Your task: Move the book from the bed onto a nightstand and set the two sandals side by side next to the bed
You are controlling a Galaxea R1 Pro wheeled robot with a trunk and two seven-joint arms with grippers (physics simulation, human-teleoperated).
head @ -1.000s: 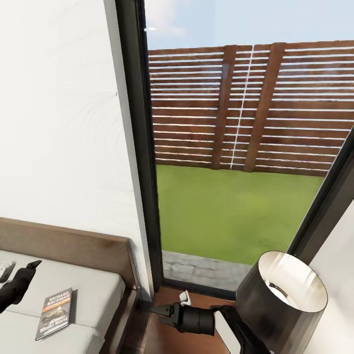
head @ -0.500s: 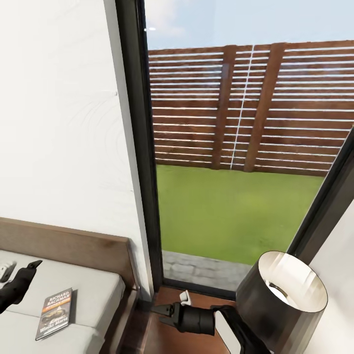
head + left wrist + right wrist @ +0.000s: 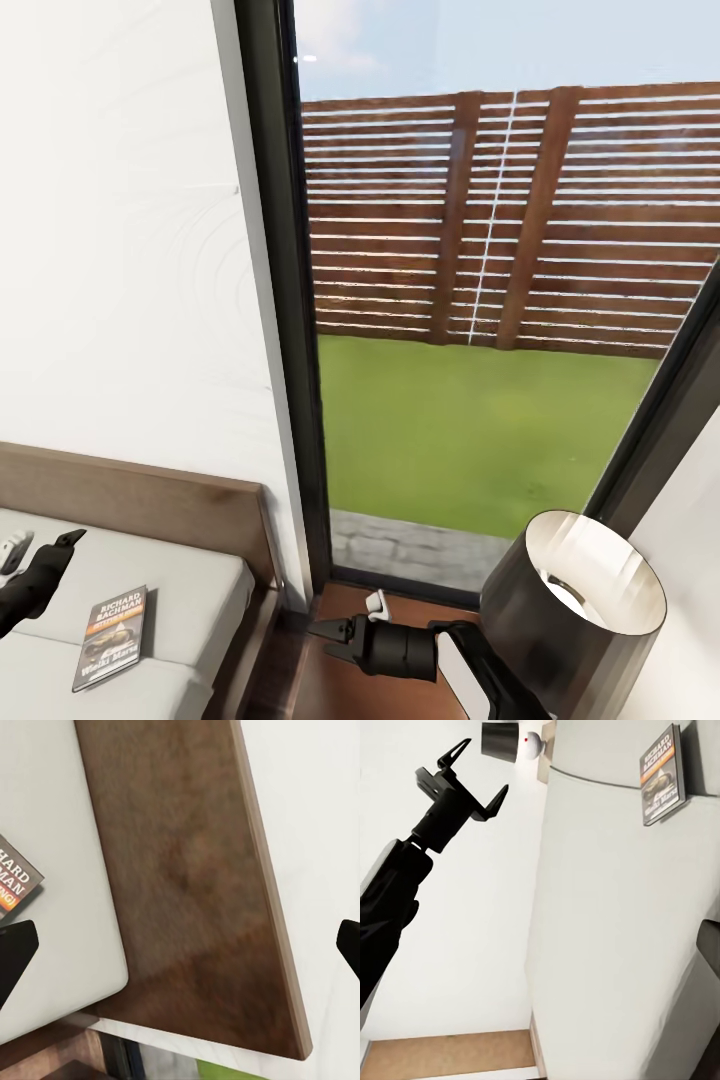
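Observation:
The book (image 3: 112,637), a dark paperback with white lettering and an orange band, lies flat on the bed's pale mattress (image 3: 190,590) near the brown headboard (image 3: 150,500). My left gripper (image 3: 50,560) hovers open just to the book's left, above the mattress. In the left wrist view its fingertips (image 3: 11,960) stand wide apart, with a corner of the book (image 3: 15,881) beside one. From the right wrist I see the book (image 3: 664,776) and the open left gripper (image 3: 480,772). My right gripper (image 3: 322,638) is open and empty over the nightstand (image 3: 330,690). The two sandals are out of view.
A black-shaded lamp (image 3: 575,610) stands on the nightstand close to my right arm. A tall dark-framed window (image 3: 290,300) rises behind it, with lawn and a wooden fence outside. A white wall (image 3: 120,250) backs the headboard. Another lamp (image 3: 506,739) stands beyond the bed's far side.

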